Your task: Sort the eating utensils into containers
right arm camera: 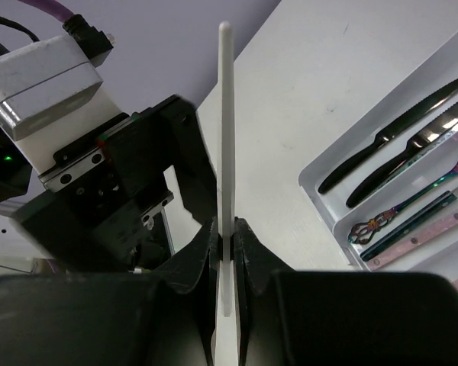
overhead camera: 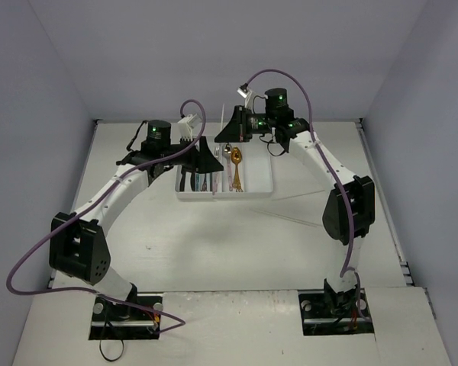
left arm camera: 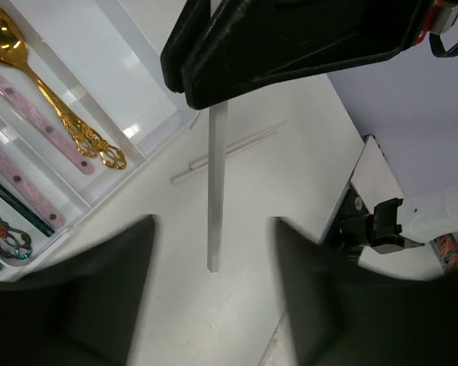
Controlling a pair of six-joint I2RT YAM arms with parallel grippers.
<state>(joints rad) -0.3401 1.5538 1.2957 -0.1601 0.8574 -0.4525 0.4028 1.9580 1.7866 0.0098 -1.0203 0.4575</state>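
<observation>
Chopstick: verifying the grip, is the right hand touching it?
Touching. Right wrist view shows the right hand clamped on the chopstick, no gap either side.

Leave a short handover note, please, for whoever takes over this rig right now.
Left gripper: open, fingers either side of the thin pale chopstick, not touching it.
Right gripper: shut on that chopstick.
Done: gold spoon, black knives and pink-handled pieces lie in the white plastic cutlery tray.
Left: tray the held chopstick; what looks like another thin pale stick lies on the table beside the tray.
</observation>
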